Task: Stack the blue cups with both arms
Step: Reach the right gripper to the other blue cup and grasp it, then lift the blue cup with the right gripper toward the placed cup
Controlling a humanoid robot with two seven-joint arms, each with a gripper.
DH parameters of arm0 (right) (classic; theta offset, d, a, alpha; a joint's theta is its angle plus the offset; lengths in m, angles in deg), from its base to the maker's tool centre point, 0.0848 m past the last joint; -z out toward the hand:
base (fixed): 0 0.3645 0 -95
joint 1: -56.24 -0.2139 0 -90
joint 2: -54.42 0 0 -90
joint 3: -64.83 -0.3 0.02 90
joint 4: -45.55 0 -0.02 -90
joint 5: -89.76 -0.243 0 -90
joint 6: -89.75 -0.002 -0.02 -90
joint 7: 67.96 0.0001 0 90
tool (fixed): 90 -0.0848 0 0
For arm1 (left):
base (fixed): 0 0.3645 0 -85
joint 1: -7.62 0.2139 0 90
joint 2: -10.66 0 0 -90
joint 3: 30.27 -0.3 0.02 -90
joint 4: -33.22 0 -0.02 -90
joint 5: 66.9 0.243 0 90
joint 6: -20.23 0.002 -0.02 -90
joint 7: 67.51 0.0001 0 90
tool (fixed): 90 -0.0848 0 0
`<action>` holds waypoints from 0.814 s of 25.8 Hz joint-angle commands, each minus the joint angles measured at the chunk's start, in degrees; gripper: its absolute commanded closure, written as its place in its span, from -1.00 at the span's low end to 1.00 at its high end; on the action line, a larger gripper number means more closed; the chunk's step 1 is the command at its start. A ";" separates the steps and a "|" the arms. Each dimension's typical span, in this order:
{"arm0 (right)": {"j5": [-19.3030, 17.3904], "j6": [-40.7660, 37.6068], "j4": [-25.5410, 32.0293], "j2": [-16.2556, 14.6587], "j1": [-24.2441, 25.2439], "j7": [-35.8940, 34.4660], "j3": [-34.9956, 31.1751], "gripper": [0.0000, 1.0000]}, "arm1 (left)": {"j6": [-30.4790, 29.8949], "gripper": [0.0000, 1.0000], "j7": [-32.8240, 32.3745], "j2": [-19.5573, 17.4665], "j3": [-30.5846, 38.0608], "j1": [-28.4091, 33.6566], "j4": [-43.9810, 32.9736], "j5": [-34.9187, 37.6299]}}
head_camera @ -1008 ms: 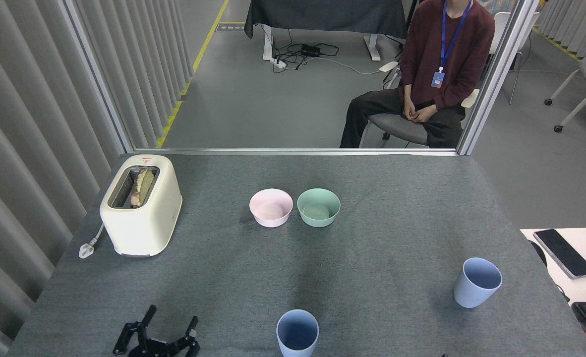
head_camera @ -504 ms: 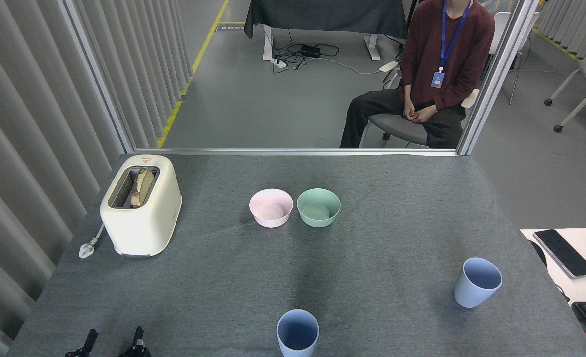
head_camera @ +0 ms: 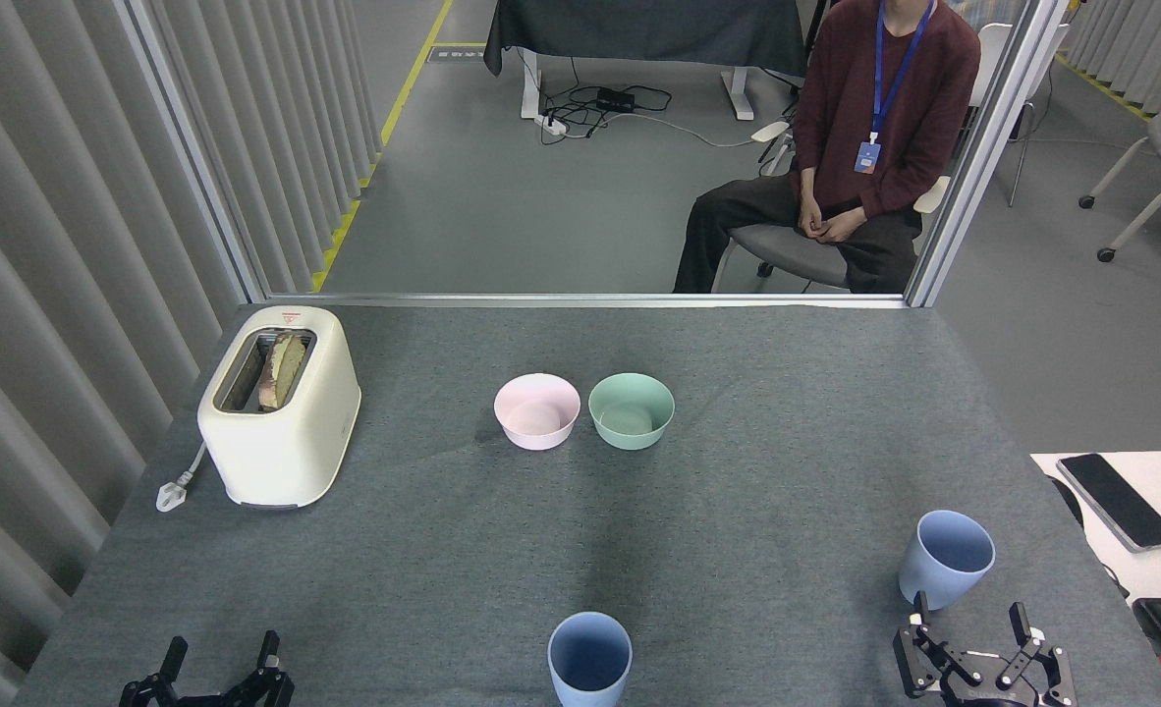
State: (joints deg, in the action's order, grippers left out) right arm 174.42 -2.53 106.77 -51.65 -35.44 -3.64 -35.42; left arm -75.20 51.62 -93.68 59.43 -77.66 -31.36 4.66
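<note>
Two blue cups (head_camera: 589, 658) (head_camera: 946, 558) seen upright, well apart; left gripper (head_camera: 219, 660) and right gripper (head_camera: 968, 622) (just below the right-hand cup) both spread, nothing held

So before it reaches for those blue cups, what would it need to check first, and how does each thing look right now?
1. Right blue cup upright, mouth open: ok.
2. Near blue cup upright, apart from the other: ok.
3. Right gripper open, just below the right cup and not touching it: ok.
4. Left gripper open, well left of the near cup: ok, though it has far to travel.
5. Pink bowl, green bowl and toaster stand farther back, clear of the path: ok.
6. Cups empty inside: ok, nothing seen in either.
</note>
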 commanded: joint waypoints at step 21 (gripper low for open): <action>0.15 -0.45 -13.85 -0.98 -12.74 -0.69 1.46 -0.01 | -0.10 -0.98 0.67 -0.33 0.30 -0.67 0.42 0.33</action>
State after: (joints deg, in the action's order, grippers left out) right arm 174.50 -2.84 92.79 -52.82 -47.97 -4.29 -34.35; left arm -75.33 51.96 -94.01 59.66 -78.28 -30.94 4.94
